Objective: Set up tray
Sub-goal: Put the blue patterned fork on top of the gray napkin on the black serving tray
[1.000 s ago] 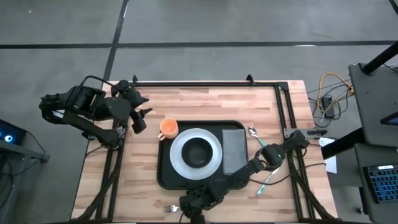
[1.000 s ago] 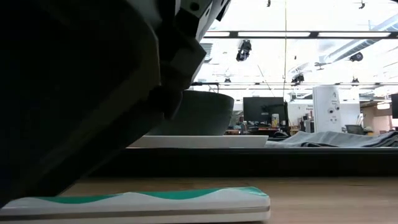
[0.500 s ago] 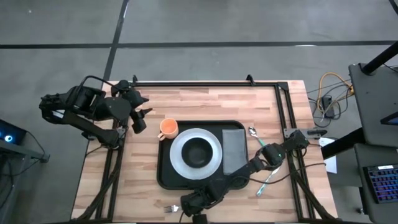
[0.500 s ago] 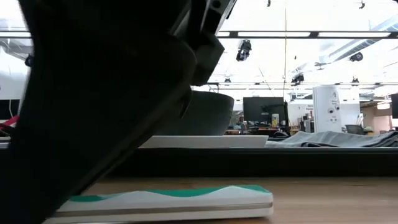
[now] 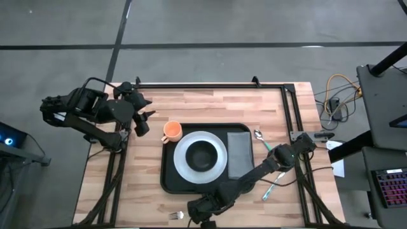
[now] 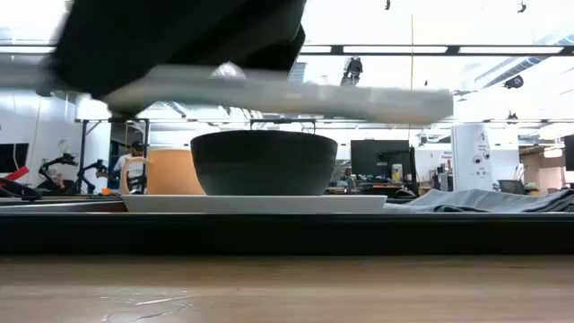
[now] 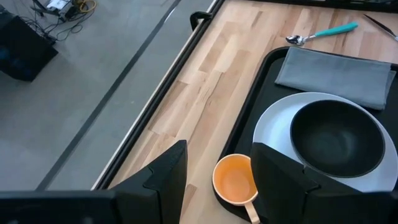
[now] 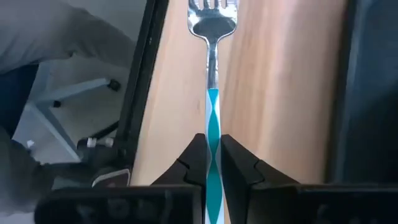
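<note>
The black tray (image 5: pixel 170 178) lies mid-table. It carries a white plate (image 5: pixel 183 166) with a dark bowl (image 5: pixel 202 154), a grey folded napkin (image 5: pixel 240 152) and an orange cup (image 5: pixel 172 131) in its far left corner. Near the table's front edge, my right gripper (image 5: pixel 188 214) is shut on a fork (image 5: pixel 176 215) with a teal-and-white handle, its tines (image 8: pixel 211 7) pointing away from the fingers. My left gripper (image 5: pixel 145 121) hangs open over the wood, left of the cup (image 7: pixel 235 182). My right gripper pinches the fork's teal-and-white handle (image 8: pixel 212 127) between its two fingers (image 8: pixel 196 155). The fingers lie along the fork, which sticks out ahead of them toward the table's left. In the low view the handle (image 6: pixel 296 94) hangs nearly level, clear of the table.
A teal-handled spoon (image 5: pixel 260 136) lies right of the tray's far corner. Another teal-handled utensil (image 5: pixel 273 184) lies farther toward the near right. Black frame rails (image 5: pixel 210 84) run along the table's far and side edges. Bare wood lies left of the tray.
The fork's handle lay flat on the table by the front edge. It is now lifted well clear of the wood, and my right gripper has gone up with it. My left gripper has kept still.
</note>
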